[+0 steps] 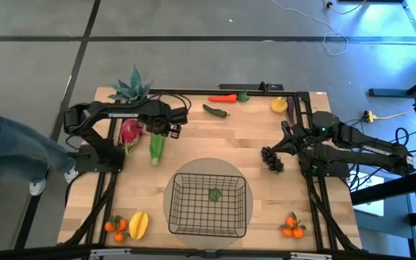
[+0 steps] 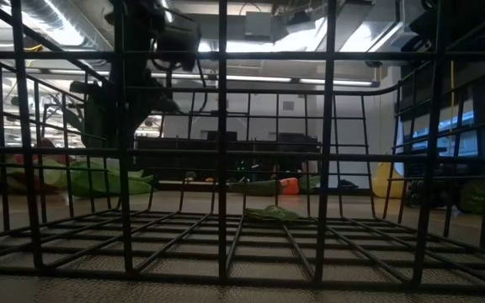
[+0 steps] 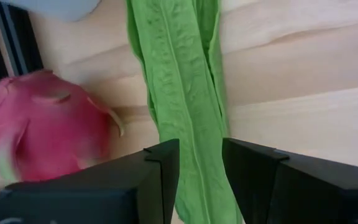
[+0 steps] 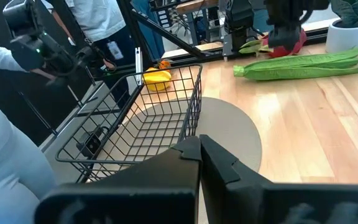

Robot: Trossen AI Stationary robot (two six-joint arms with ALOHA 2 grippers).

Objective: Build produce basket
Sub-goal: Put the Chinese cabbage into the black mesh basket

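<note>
My left gripper (image 1: 169, 128) hangs open over the long green leafy stalk (image 1: 156, 148), which lies flat on the table. In the left wrist view its fingers (image 3: 163, 171) stand on either side of the stalk (image 3: 179, 81), apart from it. The pink dragon fruit (image 3: 45, 127) lies right beside the stalk. The black wire basket (image 1: 209, 204) stands on a round grey mat near the front edge, with a small green piece (image 1: 214, 193) on its floor. My right gripper (image 4: 199, 148) waits shut at the table's right, next to the dark grapes (image 1: 271, 159).
A potted spiky plant (image 1: 132, 88) stands at the far left. A carrot, a green pepper (image 1: 215, 110) and a yellow piece (image 1: 279, 105) lie along the far edge. A star fruit (image 1: 139, 224) and oranges (image 1: 116, 225) lie front left, more oranges (image 1: 292, 226) front right.
</note>
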